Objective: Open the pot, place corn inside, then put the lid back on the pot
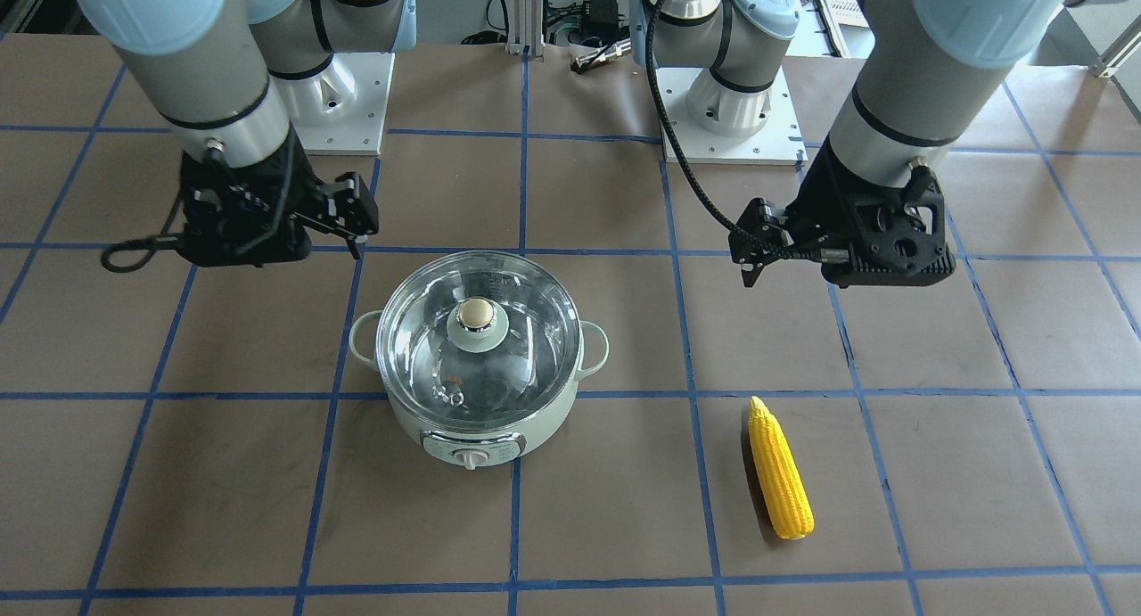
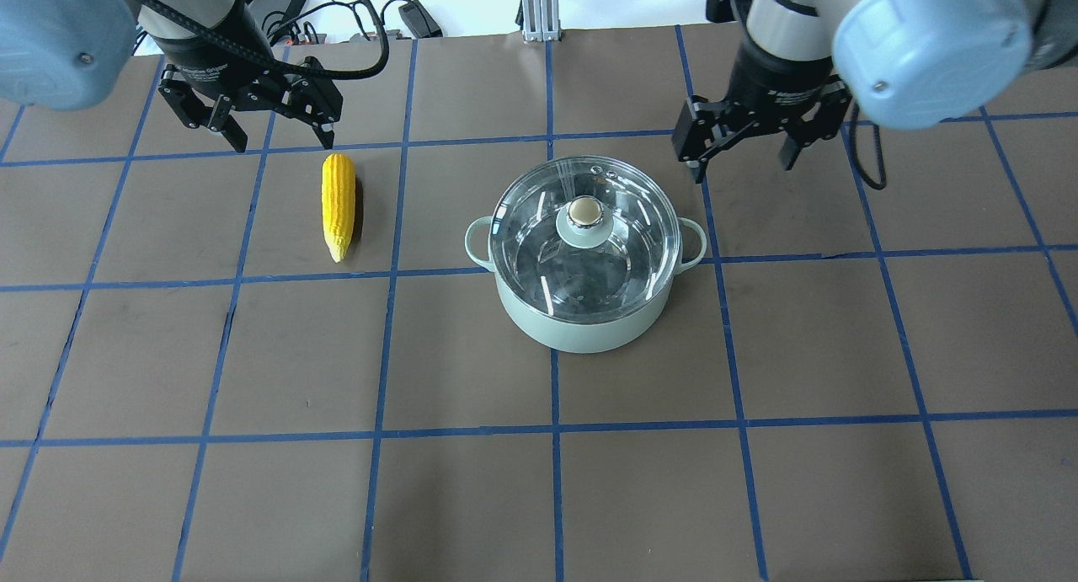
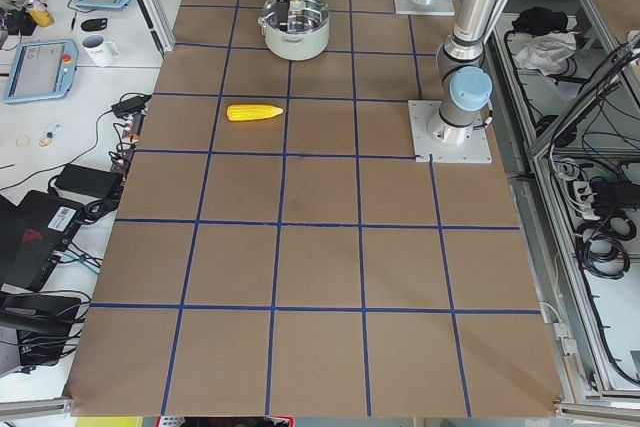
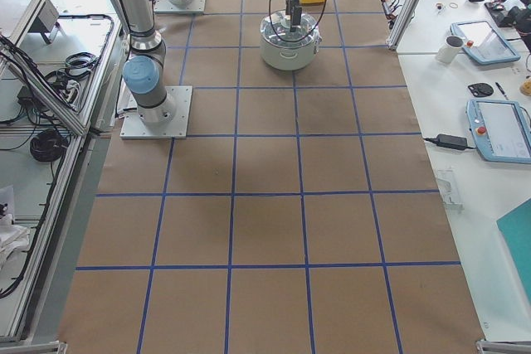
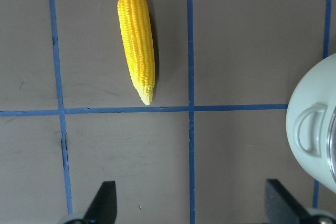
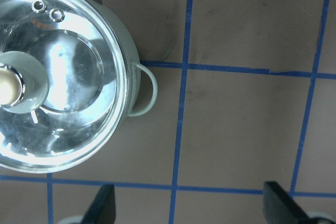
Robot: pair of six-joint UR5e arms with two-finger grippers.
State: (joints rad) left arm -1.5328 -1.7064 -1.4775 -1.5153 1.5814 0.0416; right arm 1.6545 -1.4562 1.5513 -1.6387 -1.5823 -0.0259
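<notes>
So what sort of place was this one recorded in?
Most likely a robotics lab workcell, not a kitchen. The table is covered in brown paper with a blue tape grid, metal mounting plates for the arms are bolted to it, and teach pendants lie on side benches.

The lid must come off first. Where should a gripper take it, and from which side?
Take the beige knob at the centre of the lid, from straight above. It stands up from the smooth glass dome, which offers no other hold; the open right gripper hovers nearest.
</notes>
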